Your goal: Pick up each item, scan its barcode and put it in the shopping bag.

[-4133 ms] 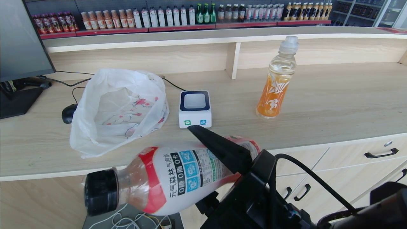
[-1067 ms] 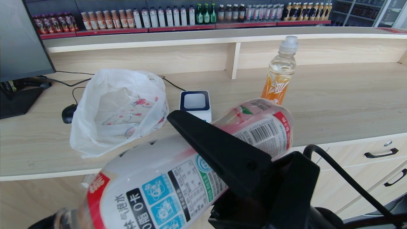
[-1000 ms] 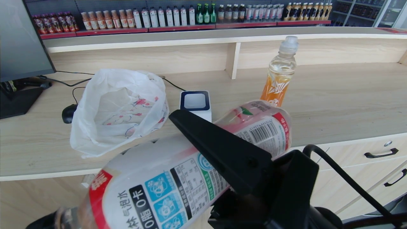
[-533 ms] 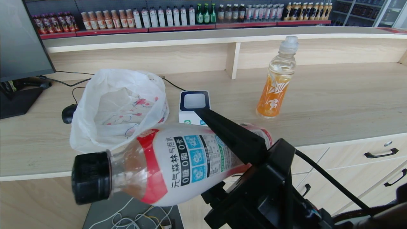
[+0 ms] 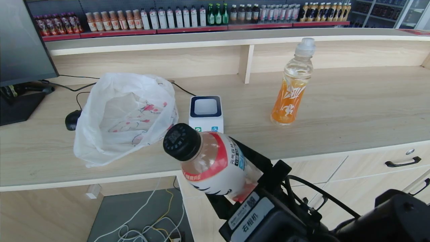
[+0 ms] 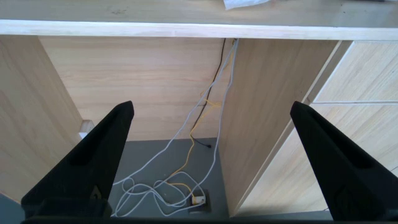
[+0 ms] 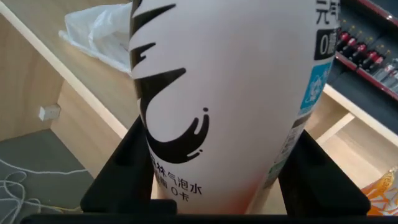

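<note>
Sparkling-water bottle is tipping from flat to cap-up, clamped by the right gripper (scan seemingly done), likely heading for the shopping bag at ten o'clock; left gripper is gaping wide.

- Lighting: bright, even and diffuse, from overhead; the counter is uniformly lit from left to right.
- Shadows: soft and faint, one along the near edge of the shopping bag, one at the base of the orange bottle.
- Dimmer zone: the recess under the counter; the cables are legible.
- Glare: a pale reflection on the scanner window; small highlights on the clear shoulder of the white-labelled bottle.
- Distortion: the head view mildly bows the far shelf towards the left and right margins.
</note>
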